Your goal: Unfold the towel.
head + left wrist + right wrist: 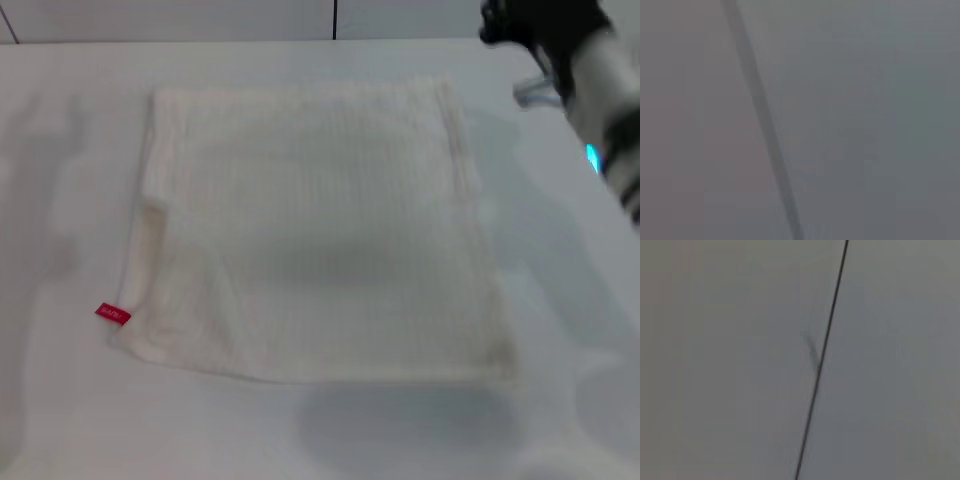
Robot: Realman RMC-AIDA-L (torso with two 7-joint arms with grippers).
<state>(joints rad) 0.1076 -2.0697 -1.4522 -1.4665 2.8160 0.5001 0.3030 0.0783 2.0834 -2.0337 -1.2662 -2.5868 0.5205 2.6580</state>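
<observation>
One towel (320, 230) only, spread flat across the middle of the white desk (60, 420), roughly square, white, faintly ribbed. Along its left edge, a narrow strip folded over onto the cloth, running from a small step partway down to the near-left corner. At that near-left corner, a small red tag (113, 314), sticking out past the edge onto the bare desk. Across the middle of the cloth, a soft grey shadow band. Far edge straight and close to the back of the desk; near edge straight too, with a shadow on the desk just below it. Right edge slightly thickened, slanting outward toward the near-right corner.

Behind the desk, a pale wall (200, 18) with a dark vertical seam (334, 18).

At the upper right, right arm (600, 90) raised above the far-right corner of the desk, well apart from the towel, black at the wrist, silver-grey along the sleeve, a small blue light on its side. Right fingers: cannot tell whether open or closed. Left arm nowhere visible from the head; left fingers likewise unseen.

Both wrist views: plain grey surface crossed by one dark slanted line, nothing of the towel.
</observation>
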